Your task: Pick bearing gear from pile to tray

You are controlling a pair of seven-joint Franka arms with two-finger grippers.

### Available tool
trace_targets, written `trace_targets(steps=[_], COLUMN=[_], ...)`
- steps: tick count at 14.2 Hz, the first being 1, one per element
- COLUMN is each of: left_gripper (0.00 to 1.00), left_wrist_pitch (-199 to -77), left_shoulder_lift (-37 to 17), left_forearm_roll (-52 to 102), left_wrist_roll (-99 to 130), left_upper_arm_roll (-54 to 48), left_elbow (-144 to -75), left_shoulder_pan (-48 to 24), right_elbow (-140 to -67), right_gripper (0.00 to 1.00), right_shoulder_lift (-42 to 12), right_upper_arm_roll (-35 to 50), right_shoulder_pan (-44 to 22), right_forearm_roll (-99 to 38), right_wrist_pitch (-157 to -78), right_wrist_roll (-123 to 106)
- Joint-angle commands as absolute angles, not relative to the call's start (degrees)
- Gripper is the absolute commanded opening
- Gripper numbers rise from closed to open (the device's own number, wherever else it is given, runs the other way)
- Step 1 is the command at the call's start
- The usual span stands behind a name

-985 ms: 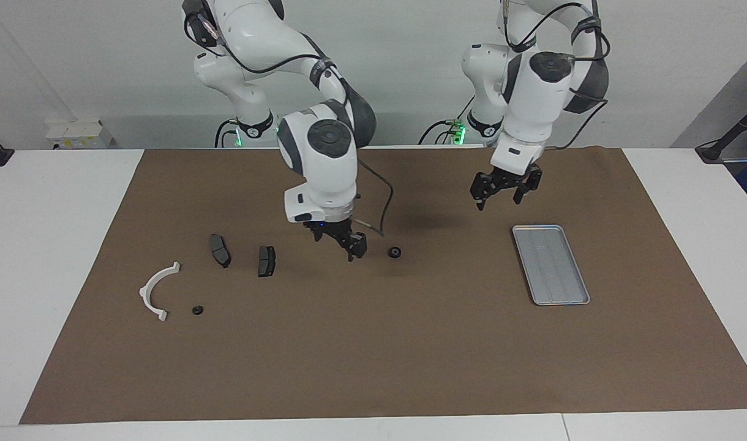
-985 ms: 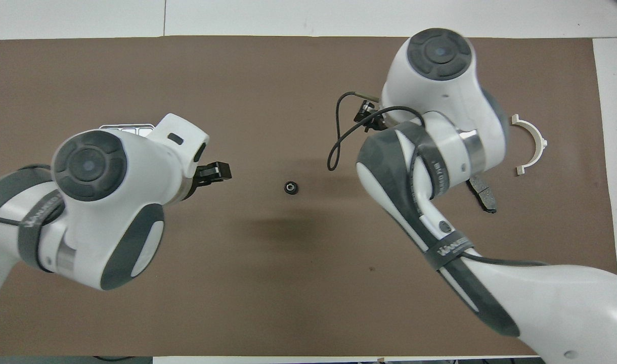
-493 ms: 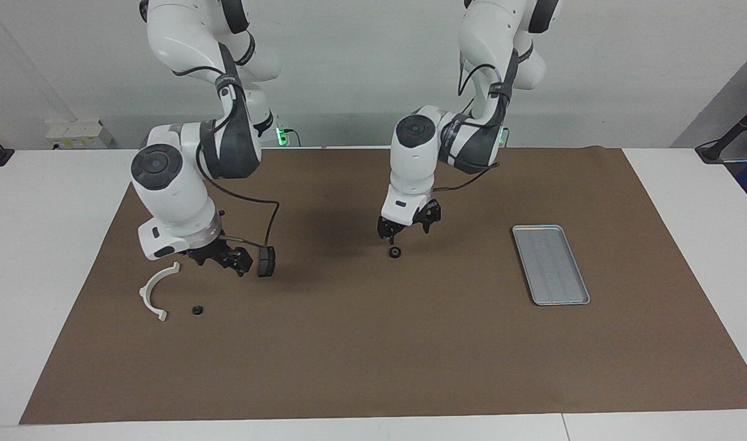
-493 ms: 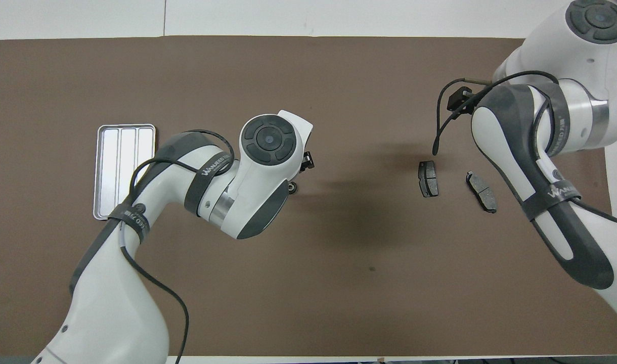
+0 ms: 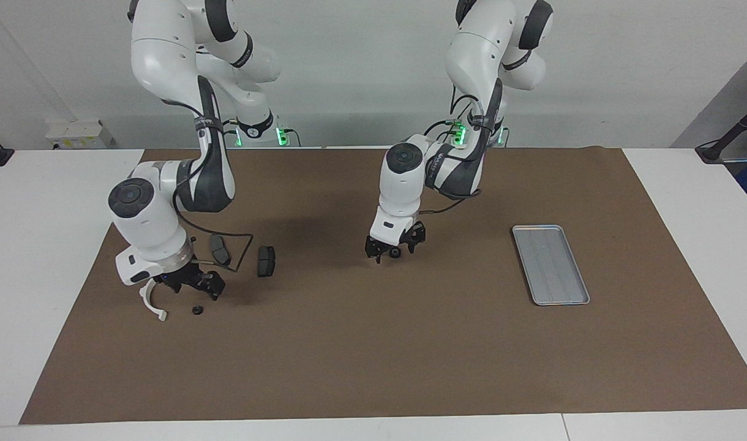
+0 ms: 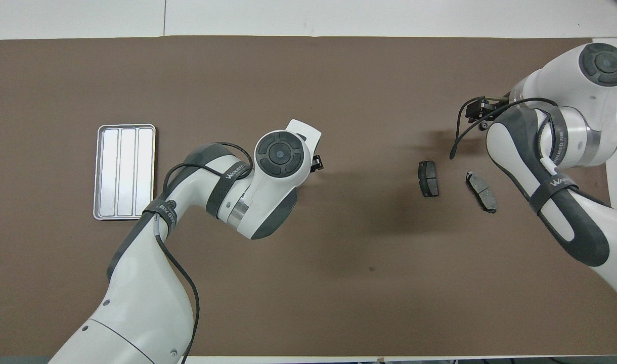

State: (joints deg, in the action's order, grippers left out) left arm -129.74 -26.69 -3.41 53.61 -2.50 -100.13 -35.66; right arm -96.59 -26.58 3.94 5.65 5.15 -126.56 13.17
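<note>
A small black bearing gear (image 5: 396,252) lies on the brown mat (image 5: 373,343) near the table's middle. My left gripper (image 5: 393,250) is down at it, open, one finger on each side of the gear. In the overhead view the left wrist hides the gear. The silver ribbed tray (image 5: 551,264) (image 6: 125,172) lies bare toward the left arm's end. The pile lies toward the right arm's end: a white curved bracket (image 5: 155,309), two dark pads (image 5: 219,250) (image 5: 266,261) and a second small black round part (image 5: 197,310). My right gripper (image 5: 196,289) hangs open, low over the bracket and that round part.
The mat covers most of the white table (image 5: 55,245). A black cable (image 5: 242,245) loops from the right wrist down beside the pads. Both pads also show in the overhead view (image 6: 428,178) (image 6: 481,191).
My left arm swung from near the tray to the table's middle and came down around the gear. My right arm swept to its own end and dropped low over the bracket.
</note>
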Motion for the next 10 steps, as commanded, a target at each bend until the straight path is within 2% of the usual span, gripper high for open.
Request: trace_targets(steps=[1, 6, 10], left_gripper=[0.96, 0.95, 0.93], left_wrist_pitch=[-131.1, -129.3, -134.4], left_shoulder_lift=[-23.1, -21.7, -21.5], left_forearm_roll=[-3.0, -2.8, -2.7], left_wrist_roll=[54.5, 54.8, 54.8], left_upper_arm_roll=[-1.8, -1.8, -1.8], left_elbow=[-105.8, -108.2, -111.0], left_shoulder_pan=[-36.6, -37.7, -37.4], right_elbow=[-97.0, -96.6, -96.8], right_gripper=[1.00, 0.92, 0.85], right_shoulder_lift=[-29.1, -31.1, -31.7], right_upper_arm_roll=[4.9, 4.9, 5.0], right_shoulder_pan=[7.8, 7.5, 7.2], right_forearm_roll=[6.0, 5.5, 5.3], right_wrist_pitch=[-131.2, -134.2, -134.3], right_wrist_roll=[11.1, 11.5, 13.2])
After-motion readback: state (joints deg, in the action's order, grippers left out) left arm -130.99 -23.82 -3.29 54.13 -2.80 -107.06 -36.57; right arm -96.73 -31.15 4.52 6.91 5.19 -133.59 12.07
